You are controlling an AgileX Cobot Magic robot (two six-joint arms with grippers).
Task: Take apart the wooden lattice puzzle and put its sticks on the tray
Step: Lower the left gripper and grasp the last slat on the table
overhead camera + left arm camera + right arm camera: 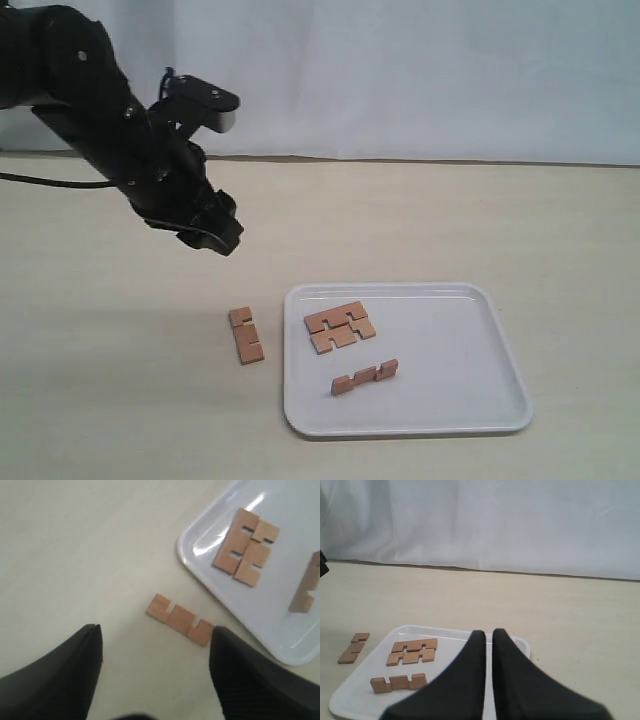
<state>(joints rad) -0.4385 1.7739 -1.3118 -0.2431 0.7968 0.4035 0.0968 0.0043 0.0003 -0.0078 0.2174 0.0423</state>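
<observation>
Exterior view: last stick (pixel 246 335) flat on counter (pixel 120 400), lower centre, just left of tray (pixel 400 431). Long axis near-vertical in frame. Left jaws hang to its upper left; the nearer arm.
Left wrist view: jaws wide, empty. Stick (pixel 180 619) lies between them, reddish-brown, two notches.
Right wrist view: jaws nearly closed, empty. Three other sticks (pixel 412 651) on tray.

black jointed arm (pixel 80 90), thin black cable (pixel 40 182), tapered black end effector fingers (pixel 65 680)
</observation>
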